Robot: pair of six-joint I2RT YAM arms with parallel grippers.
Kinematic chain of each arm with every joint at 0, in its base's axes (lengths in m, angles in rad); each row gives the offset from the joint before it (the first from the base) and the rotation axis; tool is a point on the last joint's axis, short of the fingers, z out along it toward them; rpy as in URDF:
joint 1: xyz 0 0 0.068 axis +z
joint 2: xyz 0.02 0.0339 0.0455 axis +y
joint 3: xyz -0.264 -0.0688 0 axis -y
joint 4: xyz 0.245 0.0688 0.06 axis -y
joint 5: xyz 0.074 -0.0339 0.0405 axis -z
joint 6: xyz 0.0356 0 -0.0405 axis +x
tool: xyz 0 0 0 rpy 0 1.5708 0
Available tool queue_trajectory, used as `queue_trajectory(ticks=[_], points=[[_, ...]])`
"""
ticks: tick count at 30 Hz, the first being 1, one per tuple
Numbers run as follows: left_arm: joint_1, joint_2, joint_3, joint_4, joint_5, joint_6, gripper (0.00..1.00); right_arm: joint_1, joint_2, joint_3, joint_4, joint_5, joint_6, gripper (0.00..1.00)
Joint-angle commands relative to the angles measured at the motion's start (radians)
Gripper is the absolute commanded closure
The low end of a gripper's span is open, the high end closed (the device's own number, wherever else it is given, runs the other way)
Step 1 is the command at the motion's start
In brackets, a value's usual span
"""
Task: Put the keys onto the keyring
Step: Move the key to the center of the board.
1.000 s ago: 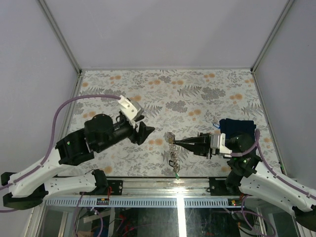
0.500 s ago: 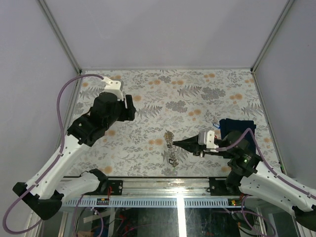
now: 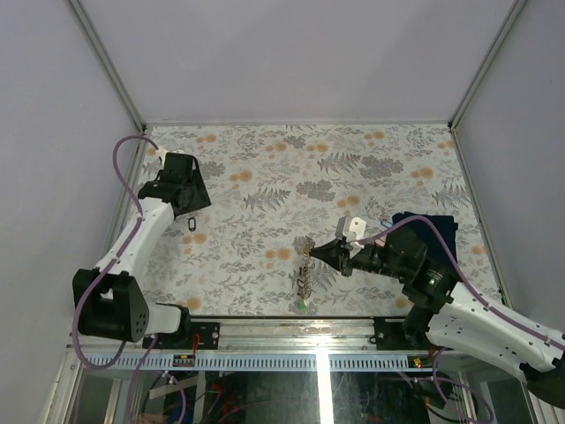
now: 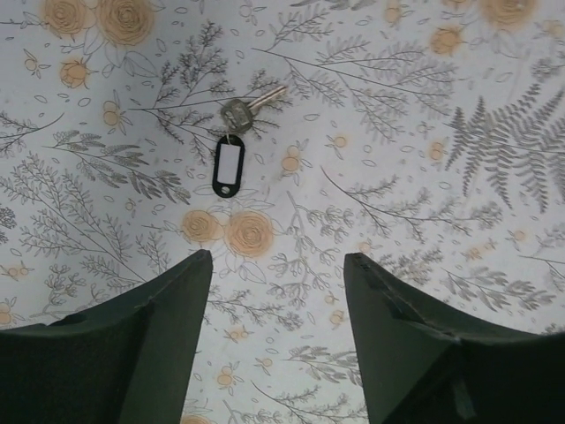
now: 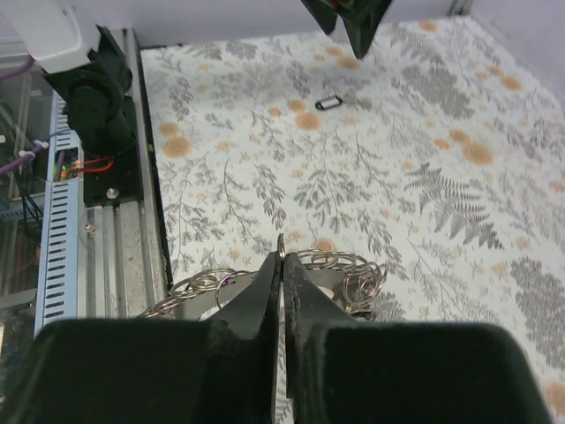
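The keyring (image 3: 306, 265), a grey ring of many small loops, hangs in the air above the table. My right gripper (image 3: 318, 253) is shut on its rim. The right wrist view shows the closed fingertips (image 5: 282, 258) pinching one loop of the keyring (image 5: 340, 263). A green-tagged key (image 3: 303, 306) hangs off the ring's near end. One loose key with a black tag (image 3: 190, 225) lies at the left. My left gripper (image 3: 188, 203) hovers open just behind it. In the left wrist view this key (image 4: 229, 163) lies ahead of the spread gripper (image 4: 276, 261), untouched.
A dark blue cloth (image 3: 425, 231) lies at the right under the right arm. The metal rail (image 3: 291, 329) runs along the front edge. The enclosure walls close in the left, back and right sides.
My left arm has swung from the middle out to the far left, above the black-tagged key, its jaws a little wider. The right gripper kept its hold on the keyring and turned slightly.
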Motion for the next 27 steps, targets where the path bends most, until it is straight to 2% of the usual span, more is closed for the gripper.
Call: queue_trajectory(ticks=[1,7,11,17,24,27], points=[[0.046,0.057,-0.001,0.081,-0.02,0.009,0.41,0.005,0.032,0.109,-0.037,0.085,0.051,1.0],[0.114,0.176,-0.027,0.14,0.041,0.038,0.48,0.006,0.006,0.062,0.038,0.058,0.071,1.0],[0.168,0.245,-0.034,0.202,0.102,0.062,0.5,0.005,0.002,0.067,0.025,0.035,0.062,1.0],[0.246,0.337,-0.007,0.244,0.219,0.084,0.59,0.007,0.013,0.084,0.011,0.005,0.052,1.0],[0.264,0.431,0.046,0.229,0.281,0.117,0.61,0.006,0.03,0.084,0.028,-0.002,0.046,1.0],[0.268,0.455,0.063,0.227,0.278,0.129,0.68,0.007,0.031,0.08,0.035,-0.003,0.05,1.0]])
